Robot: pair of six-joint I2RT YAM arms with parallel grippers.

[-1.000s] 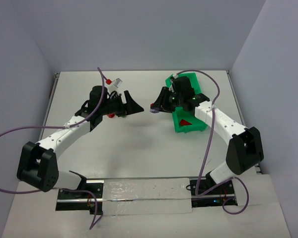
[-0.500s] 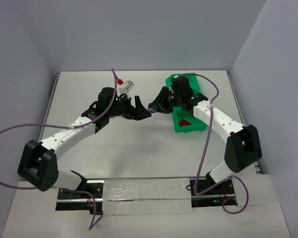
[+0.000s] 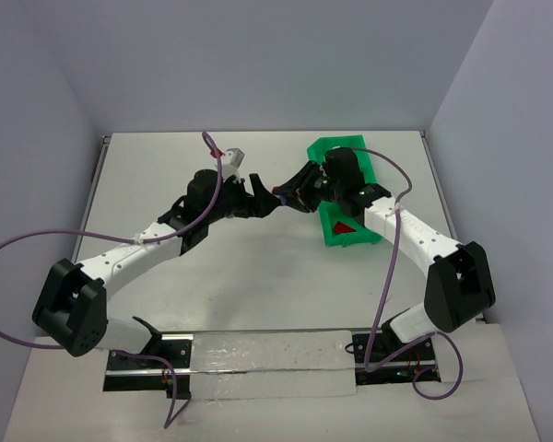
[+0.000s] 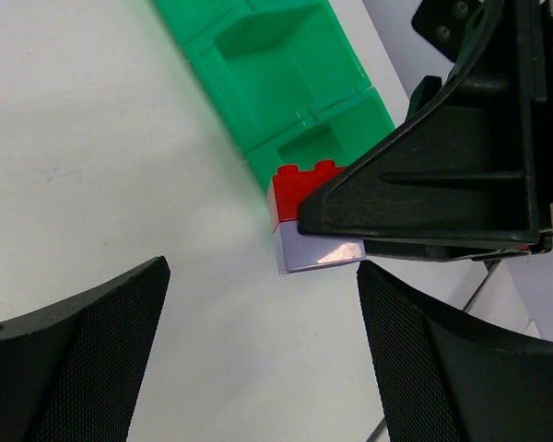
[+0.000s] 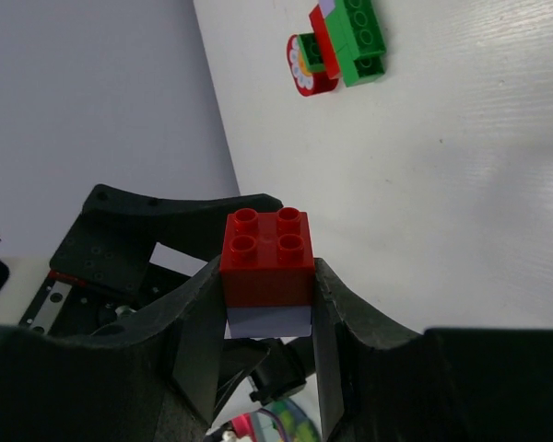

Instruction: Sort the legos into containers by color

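Observation:
My right gripper (image 3: 288, 194) (image 5: 268, 281) is shut on a stack of two legos, a red brick (image 5: 268, 258) on a pale purple one (image 5: 268, 320), held above the table left of the green tray (image 3: 348, 152). The stack also shows in the left wrist view (image 4: 304, 216), with the tray (image 4: 286, 74) behind it. My left gripper (image 3: 264, 197) (image 4: 258, 276) is open and empty, its fingers (image 4: 83, 350) spread on either side just short of the stack. One red brick (image 3: 343, 226) lies in the tray's nearest compartment.
A loose cluster of green, red and yellow bricks (image 5: 336, 41) lies on the table beyond the left gripper. The white table (image 3: 258, 267) ends at the grey walls. A purple cable (image 3: 392, 249) hangs along the right arm.
My left arm has swung right, bringing its open jaws up to the stack. My right gripper has kept hold of the stack and shifted slightly up and back.

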